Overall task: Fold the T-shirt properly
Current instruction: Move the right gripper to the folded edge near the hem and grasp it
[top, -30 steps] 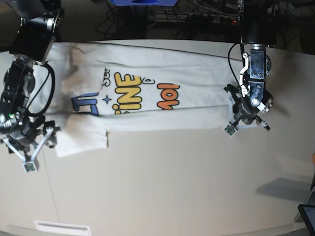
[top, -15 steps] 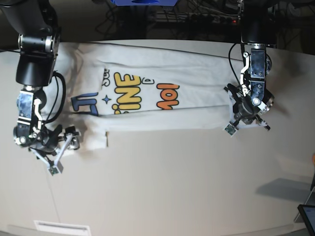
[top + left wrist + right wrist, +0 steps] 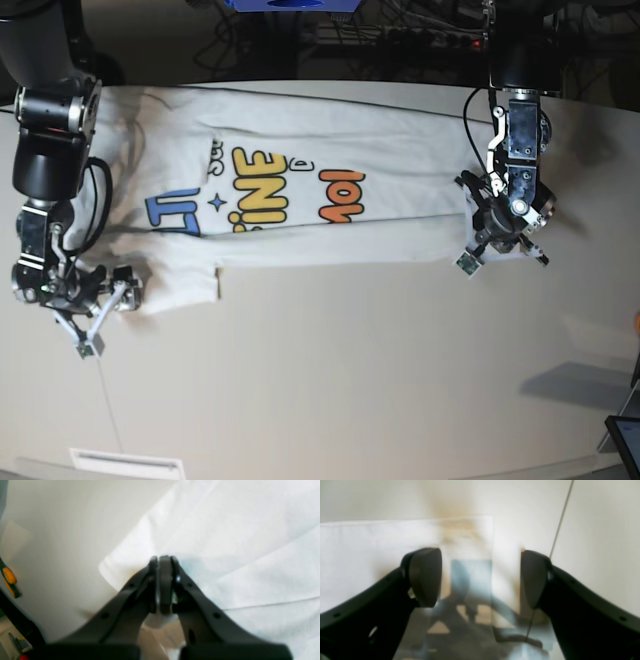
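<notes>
Nearest the camera in the base view, a bare stretch of the pale surface is lying below the shirt. On that view's left, the right tool is hanging low just beside the sleeve end of the T-shirt, its jaws standing wide apart with nothing between them; in the right wrist view the right tool's pads are showing a broad gap, with the white cloth's edge lying under and behind them on the surface. The T-shirt is lying spread flat across the far half of the surface, running from one arm to the other, print side up, with blue, yellow and orange lettering showing near the middle and one sleeve reaching toward the near edge. On the base view's right, the left tool is sitting at the hem end of the shirt; in the left wrist view its jaws are pressed together on a corner fold of the white cloth, the left tool pinching the fabric where it meets the bare surface. Beyond the surface's far edge, dark cables and equipment are blurring into shadow.
</notes>
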